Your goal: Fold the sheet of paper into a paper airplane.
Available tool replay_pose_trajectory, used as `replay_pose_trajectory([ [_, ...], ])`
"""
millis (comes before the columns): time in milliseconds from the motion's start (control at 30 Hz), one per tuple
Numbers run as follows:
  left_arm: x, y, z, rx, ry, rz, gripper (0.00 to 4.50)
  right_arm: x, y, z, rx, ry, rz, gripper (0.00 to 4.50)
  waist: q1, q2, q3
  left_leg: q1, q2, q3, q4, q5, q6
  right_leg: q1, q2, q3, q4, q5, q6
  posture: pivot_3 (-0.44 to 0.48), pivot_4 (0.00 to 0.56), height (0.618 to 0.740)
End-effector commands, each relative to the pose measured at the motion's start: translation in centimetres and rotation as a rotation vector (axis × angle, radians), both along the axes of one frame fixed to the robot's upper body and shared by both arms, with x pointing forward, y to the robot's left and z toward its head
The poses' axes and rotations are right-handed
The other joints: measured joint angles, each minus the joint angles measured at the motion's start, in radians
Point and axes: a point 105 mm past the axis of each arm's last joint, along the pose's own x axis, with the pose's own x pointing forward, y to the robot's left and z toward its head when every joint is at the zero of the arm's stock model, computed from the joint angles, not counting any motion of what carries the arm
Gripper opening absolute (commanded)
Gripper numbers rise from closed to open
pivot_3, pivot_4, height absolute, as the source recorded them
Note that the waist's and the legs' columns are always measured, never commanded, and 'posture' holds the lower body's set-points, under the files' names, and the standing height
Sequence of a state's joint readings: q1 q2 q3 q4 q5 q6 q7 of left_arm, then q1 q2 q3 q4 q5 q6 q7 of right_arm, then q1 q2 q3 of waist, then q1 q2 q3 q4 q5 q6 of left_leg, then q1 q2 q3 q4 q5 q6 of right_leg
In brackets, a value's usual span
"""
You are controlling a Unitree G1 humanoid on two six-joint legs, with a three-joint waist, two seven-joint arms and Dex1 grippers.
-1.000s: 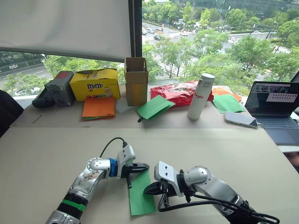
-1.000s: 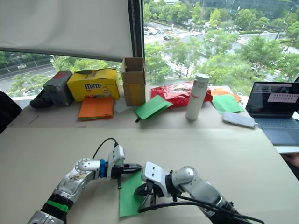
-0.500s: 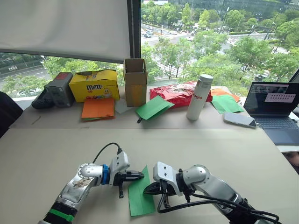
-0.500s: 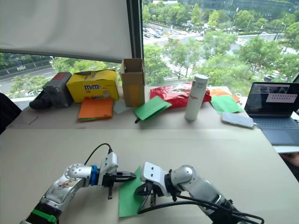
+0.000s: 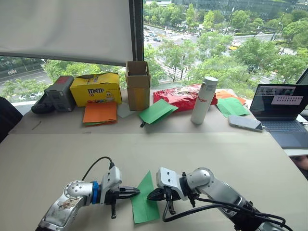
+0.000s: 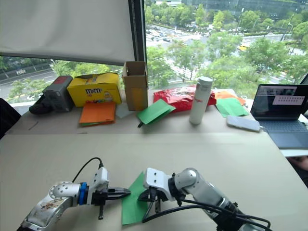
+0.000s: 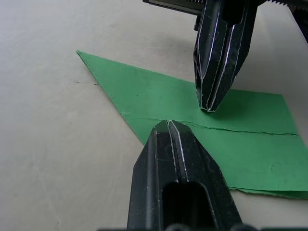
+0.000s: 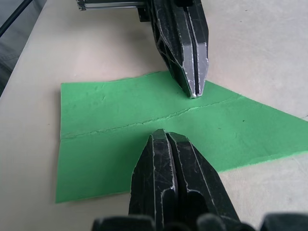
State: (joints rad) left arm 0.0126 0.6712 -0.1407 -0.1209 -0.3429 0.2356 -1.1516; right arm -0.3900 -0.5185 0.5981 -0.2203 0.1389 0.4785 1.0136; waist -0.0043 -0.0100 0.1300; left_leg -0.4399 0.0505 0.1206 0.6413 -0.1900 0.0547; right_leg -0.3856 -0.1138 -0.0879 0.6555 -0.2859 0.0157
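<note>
The left gripper [image 5: 134, 190] has slid back to the paper's [image 5: 144, 202] edge, fingers together; the right gripper [image 5: 151, 195], also closed, presses it flat on the surface [image 5: 216, 149], mid-fold.

Daylight is pouring in through the window [image 5: 216, 43] behind the far edge of the tabletop [image 5: 231, 149], keeping the head views bright and evenly lit, with the roller blind [image 5: 62, 29] shading the far left. Shadows on the tabletop are falling soft and faint. Both wrist views are staying sharp on the green paper [image 7: 192, 125], while the nearest black fingers [image 8: 178, 192] are blurring slightly and catching thin pale highlights.
</note>
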Motion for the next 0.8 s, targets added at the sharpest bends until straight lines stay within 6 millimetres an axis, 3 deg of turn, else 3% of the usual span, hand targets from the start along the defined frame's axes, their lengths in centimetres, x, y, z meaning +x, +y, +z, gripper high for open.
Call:
replay_pose_trajectory([
  [33, -0.9, 2.0, -2.3, 0.076, 0.087, 0.043, 0.00, 0.5, -1.6, -2.3, -0.107, 0.026, -0.046, 0.02, 0.000, 0.002, -0.002, 0.000, 0.000, 0.000, 0.000, 0.000, 0.000, 0.000, 0.000, 0.000, 0.000, 0.000, 0.000, 0.000, 0.150, 0.740],
  [167, -1.0, 2.7, -1.1, 0.042, 0.088, 0.047, 0.00, 0.7, -1.6, -2.5, -0.119, 0.018, -0.035, 0.02, -0.001, 0.003, -0.002, 0.000, 0.000, 0.000, 0.000, 0.000, 0.000, 0.000, 0.000, 0.000, 0.000, 0.000, -0.001, 0.000, 0.150, 0.740],
  [400, -2.2, 3.8, 3.0, -0.099, 0.162, 0.014, 0.00, 1.5, -2.2, -2.1, -0.134, -0.026, -0.031, 0.02, -0.003, 0.003, -0.001, 0.000, 0.000, 0.000, -0.001, -0.001, -0.001, -0.001, 0.000, -0.001, 0.000, -0.001, -0.001, 0.000, 0.150, 0.740],
  [500, 0.0, 3.8, 4.7, -0.078, 0.051, 0.035, 0.00, 1.8, -2.8, -0.4, -0.102, -0.054, -0.037, 0.02, 0.011, 0.003, 0.000, 0.000, 0.000, 0.000, -0.001, -0.004, -0.009, -0.001, -0.001, -0.001, -0.001, -0.001, -0.001, 0.000, 0.150, 0.740],
  [633, 3.6, 2.9, 6.5, 0.018, -0.228, 0.025, 0.00, 1.7, -3.3, 3.3, 0.008, -0.039, -0.066, 0.02, 0.021, 0.003, 0.000, -0.003, -0.002, 0.000, -0.001, -0.004, -0.009, -0.001, -0.002, -0.001, -0.003, 0.000, 0.000, 0.000, 0.150, 0.740],
  [800, 5.4, 1.0, 7.7, 0.137, -0.472, -0.165, 0.00, 1.6, -4.5, 5.9, 0.048, -0.041, -0.125, 0.02, 0.012, 0.000, 0.002, -0.007, -0.001, 0.002, 0.000, 0.000, 0.001, -0.002, 0.001, -0.002, -0.006, 0.002, 0.000, 0.000, 0.150, 0.740],
])
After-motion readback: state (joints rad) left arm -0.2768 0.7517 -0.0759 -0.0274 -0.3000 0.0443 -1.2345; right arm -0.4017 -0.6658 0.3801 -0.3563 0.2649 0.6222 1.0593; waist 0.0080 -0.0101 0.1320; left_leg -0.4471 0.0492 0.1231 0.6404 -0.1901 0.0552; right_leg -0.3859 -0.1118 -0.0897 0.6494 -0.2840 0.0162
